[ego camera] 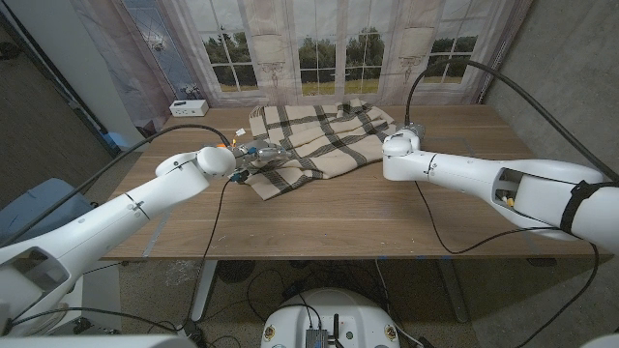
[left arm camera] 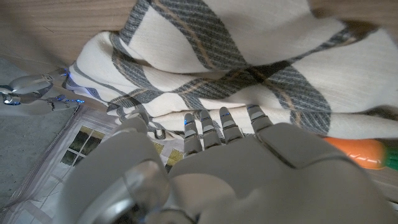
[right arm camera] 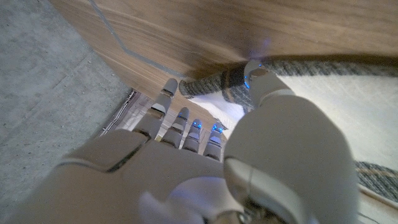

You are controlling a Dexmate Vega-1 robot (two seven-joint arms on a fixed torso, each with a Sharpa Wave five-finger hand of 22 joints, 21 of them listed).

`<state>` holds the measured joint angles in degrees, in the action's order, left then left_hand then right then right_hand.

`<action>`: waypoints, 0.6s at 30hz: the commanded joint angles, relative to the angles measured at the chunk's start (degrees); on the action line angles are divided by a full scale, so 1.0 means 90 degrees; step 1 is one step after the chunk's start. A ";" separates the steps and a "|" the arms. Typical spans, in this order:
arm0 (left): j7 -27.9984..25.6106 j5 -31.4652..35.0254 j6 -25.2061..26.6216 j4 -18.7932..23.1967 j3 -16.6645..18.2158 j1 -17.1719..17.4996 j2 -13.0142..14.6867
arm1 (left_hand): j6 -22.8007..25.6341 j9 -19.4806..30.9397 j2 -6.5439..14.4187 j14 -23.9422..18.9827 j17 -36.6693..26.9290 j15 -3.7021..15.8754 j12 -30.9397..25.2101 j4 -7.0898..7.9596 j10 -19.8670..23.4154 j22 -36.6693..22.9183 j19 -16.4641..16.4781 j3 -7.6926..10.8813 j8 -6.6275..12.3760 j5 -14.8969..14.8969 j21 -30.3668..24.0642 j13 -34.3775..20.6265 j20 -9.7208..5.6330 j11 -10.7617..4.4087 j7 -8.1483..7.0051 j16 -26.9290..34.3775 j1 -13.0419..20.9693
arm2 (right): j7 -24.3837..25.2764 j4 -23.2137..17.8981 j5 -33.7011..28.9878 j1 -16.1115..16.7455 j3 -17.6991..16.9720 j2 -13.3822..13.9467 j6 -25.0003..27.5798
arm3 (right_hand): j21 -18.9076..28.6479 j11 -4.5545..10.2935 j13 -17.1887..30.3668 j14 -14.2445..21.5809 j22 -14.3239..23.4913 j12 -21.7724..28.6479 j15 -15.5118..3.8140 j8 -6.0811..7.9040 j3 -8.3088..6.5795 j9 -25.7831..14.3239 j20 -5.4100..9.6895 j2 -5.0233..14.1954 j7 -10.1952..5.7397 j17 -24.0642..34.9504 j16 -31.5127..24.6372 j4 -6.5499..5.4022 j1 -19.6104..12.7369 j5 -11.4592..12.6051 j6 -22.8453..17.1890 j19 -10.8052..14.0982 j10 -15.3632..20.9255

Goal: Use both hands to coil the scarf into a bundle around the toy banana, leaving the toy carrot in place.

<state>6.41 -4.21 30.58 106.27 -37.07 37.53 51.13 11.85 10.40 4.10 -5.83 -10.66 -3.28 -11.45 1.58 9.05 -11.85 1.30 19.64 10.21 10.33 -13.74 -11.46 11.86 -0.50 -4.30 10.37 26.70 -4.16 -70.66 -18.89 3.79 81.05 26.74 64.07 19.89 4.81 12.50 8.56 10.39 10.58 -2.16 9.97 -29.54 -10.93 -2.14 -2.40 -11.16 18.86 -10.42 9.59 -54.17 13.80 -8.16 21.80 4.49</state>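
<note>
The cream scarf with dark plaid stripes lies bunched at the table's far middle. My left hand is at its left edge. In the left wrist view its fingers reach straight against a fold of the scarf and grip nothing. The orange toy carrot lies beside that hand, close under the scarf's edge; a small orange bit also peeks out there from above. My right hand is at the scarf's right edge, fingers spread, thumb tip touching the rolled hem. The banana is hidden.
A small white box stands at the table's back left corner. A curtain backdrop printed with windows hangs just behind the table. Black cables run along both arms. The near half of the table is bare wood.
</note>
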 commanded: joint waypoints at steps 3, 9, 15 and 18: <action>0.0109 -0.0134 -0.0062 0.0019 0.0053 0.0061 0.0081 | 0.0004 -0.0006 0.0026 0.0014 -0.0022 -0.0030 -0.0017 -0.0009 0.0000 -0.0020 -0.0001 -0.0016 0.0034 -0.0016 0.0003 0.0005 0.0042 0.0013 0.0057 0.0037 -0.0081 | -0.0351 0.2482 -0.0055 -0.0221 -0.0132 -0.1297 -0.1093 | 0.0014 0.0089 0.0002 0.0160 0.0022 0.0137 -0.0534 0.0122 -0.0182 -0.0003 -0.0012 0.0156 -0.0020 -0.0039 -0.0114 0.0014 -0.0265 0.0065 -0.0169 0.0152 0.0110; 0.0104 -0.0180 -0.0022 0.0062 0.0093 0.0099 0.0128 | 0.0001 -0.0006 0.0032 0.0024 -0.0023 -0.0031 -0.0021 -0.0005 -0.0005 -0.0021 0.0001 -0.0020 0.0036 -0.0018 0.0002 0.0006 0.0044 0.0027 0.0060 0.0040 -0.0108 | -0.0352 0.4400 0.0059 -0.0405 -0.0290 -0.2224 -0.1943 | 0.0048 0.0112 -0.0050 0.1007 0.0017 0.0391 -0.0681 0.0445 -0.0544 -0.0002 -0.0211 0.0412 0.0028 -0.0158 -0.0356 0.0038 -0.0696 -0.0039 -0.1343 0.0426 0.0866; 0.0151 -0.0204 -0.0035 0.0029 0.0088 0.0070 0.0141 | -0.0003 -0.0006 0.0035 0.0024 -0.0023 -0.0034 -0.0021 -0.0005 -0.0017 -0.0022 0.0002 -0.0022 0.0037 -0.0020 0.0001 0.0006 0.0044 0.0006 0.0068 0.0044 -0.0127 | 0.0249 0.5358 0.0023 -0.0374 -0.0365 -0.2675 -0.2382 | 0.0475 0.0252 -0.0056 0.3289 0.0064 0.0870 -0.1230 0.0807 -0.0712 0.0013 0.0359 0.0697 0.0330 0.0169 -0.1305 0.0080 -0.1163 -0.0300 -0.3199 0.1405 0.2831; 0.0193 -0.0197 -0.0063 -0.0013 0.0063 0.0029 0.0132 | -0.0010 -0.0006 0.0037 0.0024 -0.0022 -0.0028 -0.0023 -0.0006 -0.0017 -0.0022 0.0000 -0.0023 0.0035 -0.0020 0.0002 0.0006 0.0044 0.0016 0.0068 0.0046 -0.0135 | 0.0615 0.5194 0.0023 -0.0269 -0.0496 -0.2620 -0.2078 | 0.0856 0.0080 0.0072 0.4508 0.0136 0.1231 -0.1280 0.1030 -0.0097 -0.0046 0.0464 0.0663 0.0418 0.1048 -0.2314 0.0073 -0.1732 -0.0343 -0.4408 0.1767 0.4092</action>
<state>7.42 -5.60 30.15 106.52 -36.50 38.08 52.09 11.64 10.40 4.40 -5.52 -10.65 -3.59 -11.45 1.58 9.05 -11.85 1.31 19.64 10.21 10.33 -13.74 -11.46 11.86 -0.50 -4.08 10.38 25.80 -4.54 -41.30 -19.15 0.95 78.68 9.36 48.55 25.06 6.36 12.12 41.09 11.00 19.13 -3.44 17.27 -34.16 -10.41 1.21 3.61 -8.21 22.57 -24.73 10.38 -66.06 11.01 -39.04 35.29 32.84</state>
